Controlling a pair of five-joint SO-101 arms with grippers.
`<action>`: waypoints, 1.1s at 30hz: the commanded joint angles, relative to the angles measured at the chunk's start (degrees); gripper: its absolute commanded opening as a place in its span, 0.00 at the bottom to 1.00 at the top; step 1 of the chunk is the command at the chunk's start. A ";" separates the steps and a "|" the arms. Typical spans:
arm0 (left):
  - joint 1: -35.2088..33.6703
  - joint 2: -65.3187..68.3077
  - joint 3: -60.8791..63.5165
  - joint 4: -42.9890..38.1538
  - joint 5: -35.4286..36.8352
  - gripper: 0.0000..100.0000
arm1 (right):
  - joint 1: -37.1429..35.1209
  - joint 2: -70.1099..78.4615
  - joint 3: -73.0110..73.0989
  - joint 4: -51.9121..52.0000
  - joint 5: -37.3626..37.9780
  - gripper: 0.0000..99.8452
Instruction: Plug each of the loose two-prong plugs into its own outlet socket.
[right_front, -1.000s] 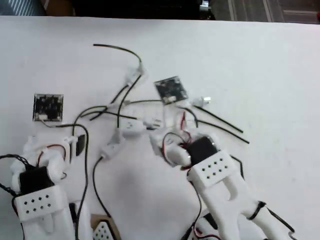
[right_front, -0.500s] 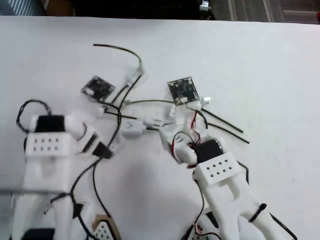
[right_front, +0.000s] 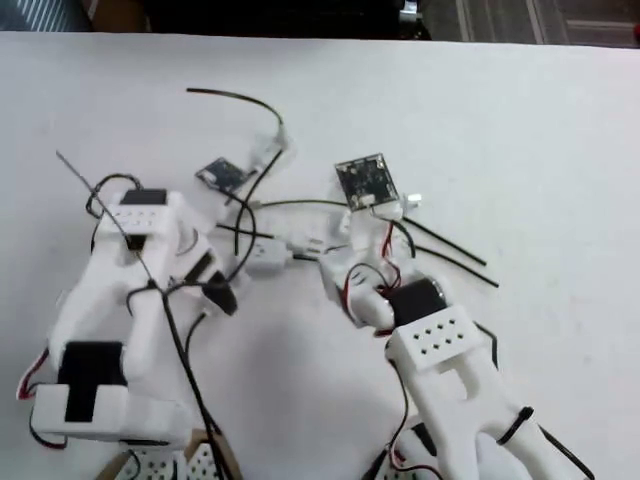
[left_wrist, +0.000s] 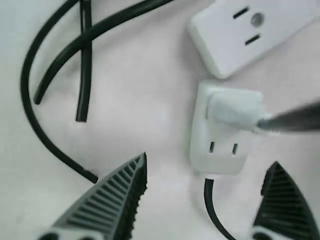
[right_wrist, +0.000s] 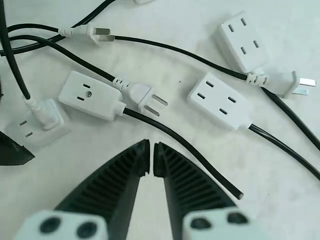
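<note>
White tabletop (right_front: 520, 120) lies under everything, and across its middle we see a tangle of black cables (right_front: 450, 244) and white sockets. From above, the left arm comes in at the table's left side and the right arm at its right, both pointed toward that tangle.

We find the left gripper (left_wrist: 207, 161) spread wide, its ribbed black fingers (left_wrist: 120, 195) holding nothing. Between them, down on the table, lies a white socket block (left_wrist: 217, 150). A seated plug (left_wrist: 232, 107) fills one of its slot pairs; the other pair stands free. Near the block, apart from it, rests a three-hole socket (left_wrist: 240, 35). Cut cable ends (left_wrist: 81, 100) lie well off to the block's other side.

The right gripper (right_wrist: 151, 159) has its fingers pressed together with nothing between them. Just beyond its tips a black cable crosses the table, and past that lies a loose two-prong plug (right_wrist: 145, 102), flat, prongs bare, its back end just beside the three-hole socket. Farther off we see a double socket (right_wrist: 220, 100) and a second double socket (right_wrist: 240, 42), each on its own cable. A second loose plug (right_wrist: 295, 82) lies just beside the cable end of the farther one, prongs pointing away from it. A third loose plug (right_wrist: 95, 34) rests on the table beyond the three-hole socket, unplugged.
</note>
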 joint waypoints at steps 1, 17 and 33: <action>2.07 1.80 -1.85 -2.90 -0.44 0.28 | 0.48 -1.45 -0.26 -1.10 0.53 0.02; 10.24 4.53 -2.29 -2.64 0.09 0.02 | 0.40 -1.45 -0.26 -1.01 0.53 0.02; 10.15 -16.31 -8.18 6.95 -0.35 0.02 | 0.40 -1.36 -0.26 -1.01 0.53 0.02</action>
